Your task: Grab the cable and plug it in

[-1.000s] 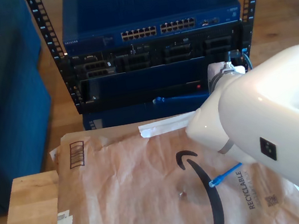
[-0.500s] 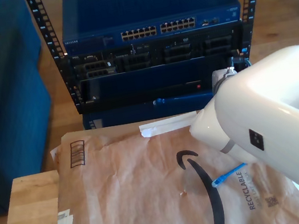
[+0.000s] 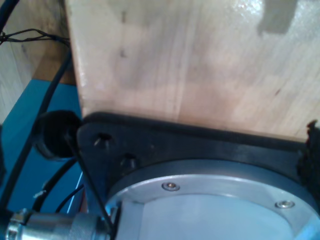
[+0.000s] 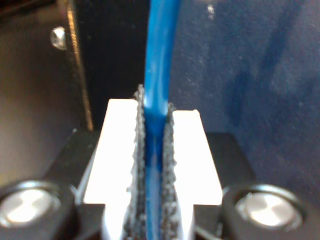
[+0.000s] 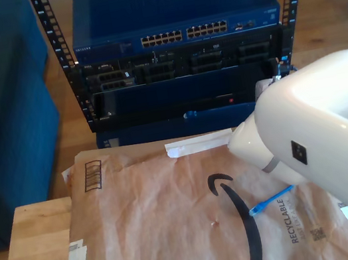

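Clamped between the toothed pads (image 4: 170,150) of my second gripper (image 4: 154,150) you have the blue ethernet cable (image 4: 159,65), running straight out past the fingertips toward a dark blue panel. In the exterior view the cable's free end with its plug (image 5: 257,209) trails on the brown paper mailer (image 5: 156,220), beside the big white arm (image 5: 330,136) at the exterior view's right. The network switch (image 5: 171,16) with its port row (image 5: 184,34) sits in the rack (image 5: 180,88) beyond.

My first gripper is open; its wrist camera faces a wooden board (image 3: 200,60) and a black mount plate (image 3: 165,145).

So the grab looks done and you are in the carry. Next you draw the held cable to the right, away from the rack.
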`<act>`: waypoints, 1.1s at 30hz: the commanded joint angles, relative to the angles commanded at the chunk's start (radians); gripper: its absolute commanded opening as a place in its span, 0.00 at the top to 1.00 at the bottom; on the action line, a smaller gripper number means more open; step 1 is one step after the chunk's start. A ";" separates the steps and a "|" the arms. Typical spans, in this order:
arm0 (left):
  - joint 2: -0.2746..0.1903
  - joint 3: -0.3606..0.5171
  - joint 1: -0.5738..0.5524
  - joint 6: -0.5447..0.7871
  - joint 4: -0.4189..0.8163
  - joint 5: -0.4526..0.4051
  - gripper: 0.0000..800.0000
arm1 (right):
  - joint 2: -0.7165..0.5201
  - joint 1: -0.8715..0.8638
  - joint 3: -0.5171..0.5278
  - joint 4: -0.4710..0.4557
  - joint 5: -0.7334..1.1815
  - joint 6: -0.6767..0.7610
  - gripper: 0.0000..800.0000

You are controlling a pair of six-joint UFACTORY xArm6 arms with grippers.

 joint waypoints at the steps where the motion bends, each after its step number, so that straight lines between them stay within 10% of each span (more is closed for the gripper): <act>1: 0.000 0.000 0.000 0.000 0.000 0.000 0.00 | -0.021 -0.002 0.006 -0.002 0.005 0.000 1.00; 19: 0.000 0.000 0.000 0.000 0.000 0.000 0.00 | -0.509 -0.118 0.477 -0.018 0.026 0.008 1.00; 33: 0.000 0.000 0.000 0.000 0.000 0.000 0.00 | -0.617 -0.121 0.516 -0.002 -0.049 0.020 1.00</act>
